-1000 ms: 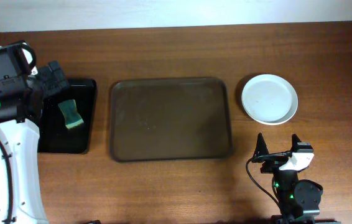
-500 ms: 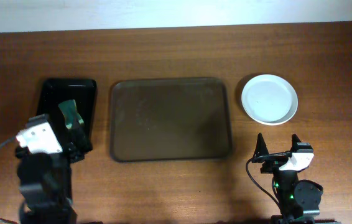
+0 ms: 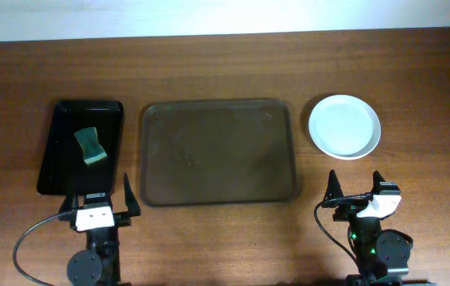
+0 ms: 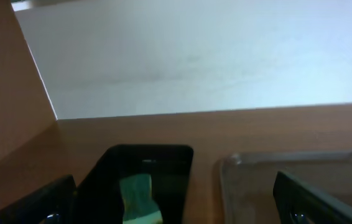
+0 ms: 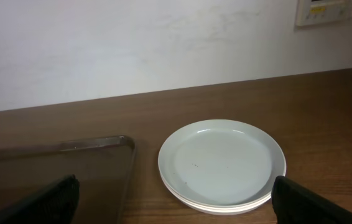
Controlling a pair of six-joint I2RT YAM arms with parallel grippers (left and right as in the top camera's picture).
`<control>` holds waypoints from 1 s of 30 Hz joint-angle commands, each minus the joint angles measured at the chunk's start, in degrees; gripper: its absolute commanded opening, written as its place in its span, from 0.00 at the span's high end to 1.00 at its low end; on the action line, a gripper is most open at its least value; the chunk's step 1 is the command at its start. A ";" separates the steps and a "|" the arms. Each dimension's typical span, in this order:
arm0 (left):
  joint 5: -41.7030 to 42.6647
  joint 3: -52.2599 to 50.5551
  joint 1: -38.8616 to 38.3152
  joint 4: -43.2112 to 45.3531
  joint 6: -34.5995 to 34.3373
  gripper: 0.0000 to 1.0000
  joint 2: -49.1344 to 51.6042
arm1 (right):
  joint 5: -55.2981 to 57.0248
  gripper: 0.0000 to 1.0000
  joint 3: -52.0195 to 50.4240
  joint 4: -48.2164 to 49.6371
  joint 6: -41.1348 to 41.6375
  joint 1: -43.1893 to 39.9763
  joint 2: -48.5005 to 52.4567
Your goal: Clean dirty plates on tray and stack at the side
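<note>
Looking down from overhead, the tray (image 3: 219, 151) is bare: no plate lies on it. The plates (image 3: 344, 127) sit stacked on the table just right of the tray, apart from its rim. The sponge (image 3: 90, 145) lies in the black tray (image 3: 66, 171) to the left.

The left gripper (image 3: 102, 199) has changed position. One second ago its arm reached over the black tray, close to the sponge. It is now drawn back to the near edge of the table, fingers spread, nothing between them. The sponge has not shifted. The right gripper (image 3: 355, 184) has not moved; it is parked at the near edge, fingers apart and empty.

Left wrist view: both fingers show at the lower corners, wide apart. Ahead lie the black tray with the sponge in it and a corner of the tray.

Right wrist view: both fingers show at the lower corners, wide apart. The stack shows at least two rims; the exact count cannot be told. The top face carries only a few tiny specks. The visible tray corner is bare.

Judgement: the task appears finished, with the tool put away and both arms retired.
</note>
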 commanded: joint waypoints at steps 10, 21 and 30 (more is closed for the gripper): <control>1.70 -2.40 -0.22 -3.85 3.65 0.01 -0.57 | -0.11 0.02 -0.31 -0.28 0.02 -0.42 -0.39; 1.70 -2.40 -0.22 -3.85 3.65 0.01 -0.57 | -0.11 0.02 -0.31 -0.28 0.02 -0.42 -0.39; 1.70 -2.40 -0.22 -3.85 3.65 0.01 -0.57 | -0.11 0.02 -0.31 -0.28 0.02 -0.42 -0.39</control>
